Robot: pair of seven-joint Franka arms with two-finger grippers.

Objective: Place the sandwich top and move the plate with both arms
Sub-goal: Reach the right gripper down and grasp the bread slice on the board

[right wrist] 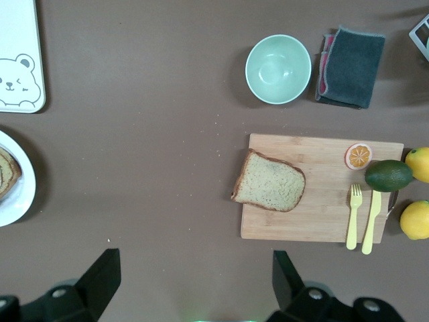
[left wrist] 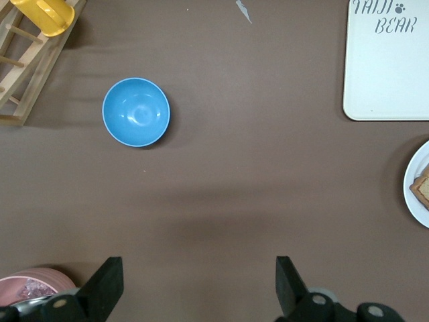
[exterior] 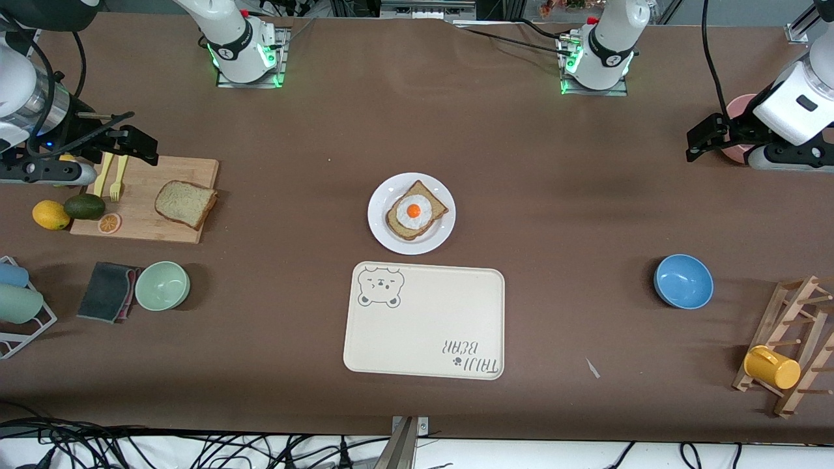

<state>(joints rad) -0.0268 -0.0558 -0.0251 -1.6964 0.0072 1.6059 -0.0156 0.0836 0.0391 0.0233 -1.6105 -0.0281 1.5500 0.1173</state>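
— Sandwich top: gripped by either claw?

— No. The right gripper point(exterior: 140, 144) is held in the air with its fingers point(right wrist: 100, 275) spread apart and nothing between them, over the cutting board point(exterior: 140, 218) edge nearest the right arm's base. The sandwich top point(exterior: 186, 203) is laid flat on that board, at the edge toward the table's middle. A fork point(exterior: 117, 177), a knife point(exterior: 103, 174), an orange slice point(exterior: 109, 223) and an avocado point(exterior: 85, 206) are found at the board's other end.

— And the left claw?

— The left gripper point(exterior: 700, 140) is likewise spread wide and empty, raised at the left arm's end of the table, over a pink dish point(exterior: 738, 111).

— Where is the plate?

— The plate point(exterior: 384, 221) is set at the table's middle, carrying the egg bread point(exterior: 416, 210). The tray point(exterior: 423, 322) is placed just nearer the camera.
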